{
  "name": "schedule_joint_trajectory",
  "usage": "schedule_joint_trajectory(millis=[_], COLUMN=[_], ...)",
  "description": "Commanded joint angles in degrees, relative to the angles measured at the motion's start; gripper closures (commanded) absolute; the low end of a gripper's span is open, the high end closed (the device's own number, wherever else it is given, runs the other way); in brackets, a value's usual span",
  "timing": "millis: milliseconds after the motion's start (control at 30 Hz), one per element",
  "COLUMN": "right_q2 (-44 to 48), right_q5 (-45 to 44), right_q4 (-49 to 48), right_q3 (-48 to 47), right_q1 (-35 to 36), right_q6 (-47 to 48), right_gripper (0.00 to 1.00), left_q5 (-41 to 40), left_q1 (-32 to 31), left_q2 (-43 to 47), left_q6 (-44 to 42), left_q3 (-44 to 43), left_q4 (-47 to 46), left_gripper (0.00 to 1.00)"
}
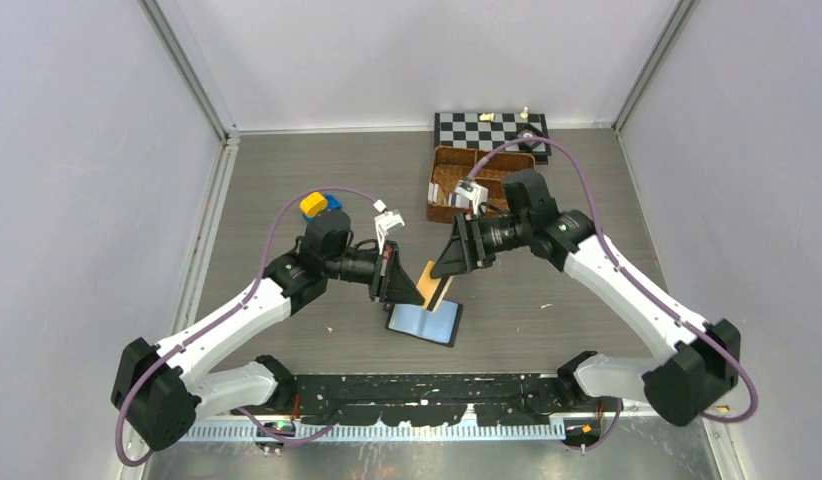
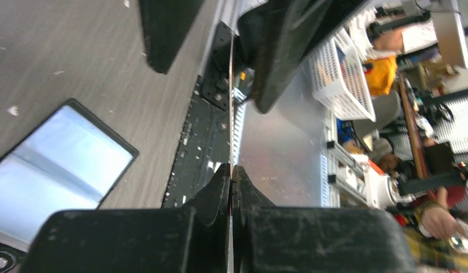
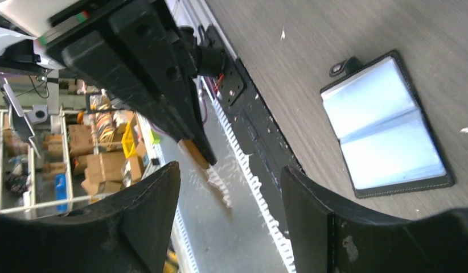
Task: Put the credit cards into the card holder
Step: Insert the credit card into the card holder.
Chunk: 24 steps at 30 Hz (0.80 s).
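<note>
a thin, stiff tan card (image 1: 432,284) is held up in the air, high above the wallet (image 1: 425,322). its long axis seems to slant from near-left to far-right, and from above its broad face shows plainly. the left pincer (image 2: 232,176) is clamped tight on one end; in its own view the card is only a pale sliver between the black, scuffed fingers. the other end reaches between the spread jaws of the right pincer (image 3: 230,170), which is open and grips nothing; whether either finger touches the card is unclear.

the wallet lies flat and spread open on the tabletop (image 1: 287,170), black stitched leather framing two glossy, pale blue-grey clear sleeves with a fold between them and a round snap tab at one corner. its long side runs roughly left to right, slightly skewed.

the tabletop is grey with a wood-grain look. beyond the right arm sits a brown wicker basket (image 1: 434,190), and behind it a black-and-white chessboard (image 1: 477,130). a small yellow and blue object (image 1: 314,204) lies behind the left arm.
</note>
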<state>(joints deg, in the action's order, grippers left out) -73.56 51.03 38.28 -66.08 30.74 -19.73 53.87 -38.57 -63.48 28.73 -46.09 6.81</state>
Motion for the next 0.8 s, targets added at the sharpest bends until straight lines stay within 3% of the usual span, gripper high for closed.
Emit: schedule_joint_trajectory(millis=[0, 67, 133, 400, 633, 767], right_q2=[9.86, 12.45, 13.94, 13.86, 11.93, 12.2], right_q5=[-3.32, -4.81, -6.81, -7.12, -4.01, -4.24], right_q4=[-30.36, -43.48, -49.59, -57.17, -64.12, -64.71], right_q3=[9.25, 15.43, 19.74, 24.89, 27.56, 29.4], right_q1=[-0.43, -0.43, -0.42, -0.45, -0.35, -0.3], right_q6=[-20.22, -28.67, -34.24, -39.71, -45.21, -45.77], right_gripper=[0.29, 0.28, 0.27, 0.3, 0.58, 0.65], left_q5=[-9.87, -13.14, -15.18, -15.38, -17.06, -18.09], left_q1=[0.1, 0.16, 0.12, 0.08, 0.11, 0.11], left_q2=[3.38, 4.15, 5.1, 6.99, 7.5, 7.97], left_q6=[7.73, 9.41, 11.24, 15.47, 15.39, 15.57], left_q3=[2.94, 3.25, 4.19, 7.84, 8.0, 8.21], left_q4=[-10.16, -11.39, -13.55, -21.13, -19.97, -19.95], left_gripper=[1.0, 1.0, 1.0, 1.0, 1.0, 1.0])
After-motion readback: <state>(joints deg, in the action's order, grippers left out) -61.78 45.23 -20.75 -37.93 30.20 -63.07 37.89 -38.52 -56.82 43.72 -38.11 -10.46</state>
